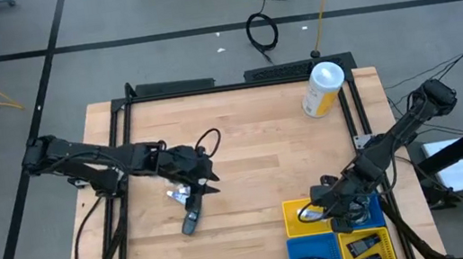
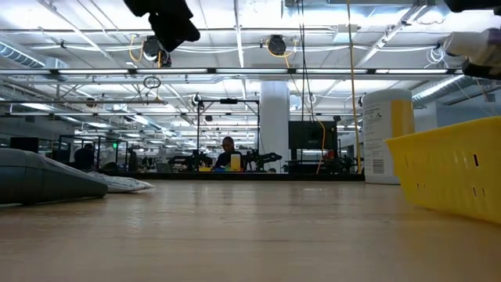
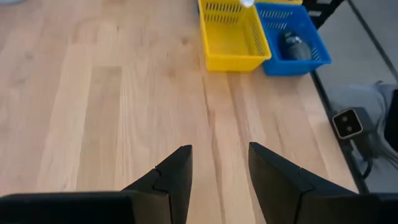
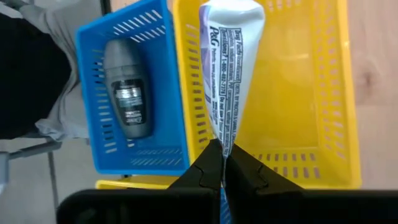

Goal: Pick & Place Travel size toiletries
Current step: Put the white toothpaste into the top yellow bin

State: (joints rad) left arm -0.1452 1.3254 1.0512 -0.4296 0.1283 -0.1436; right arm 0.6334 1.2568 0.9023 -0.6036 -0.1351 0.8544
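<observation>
Right tool [image 4: 222,163], clamped on a white toothpaste tube [image 4: 231,68], hangs over the yellow basket [image 4: 323,93] (a dark deodorant [image 4: 127,90] already lies in the neighbouring blue basket [image 4: 93,50]), while grey items [image 1: 191,219] wait on the counter [image 1: 252,145] beneath the empty, part-open left tool [image 3: 219,180].

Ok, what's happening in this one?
The robot is sorting travel toiletries into bins. The right claw is shut on a white tube, holding it over the yellow bin; a dark grey roll-on already lies in the blue bin beside it. The left claw hangs open above the table, holding nothing, near a dark item still lying there.
</observation>
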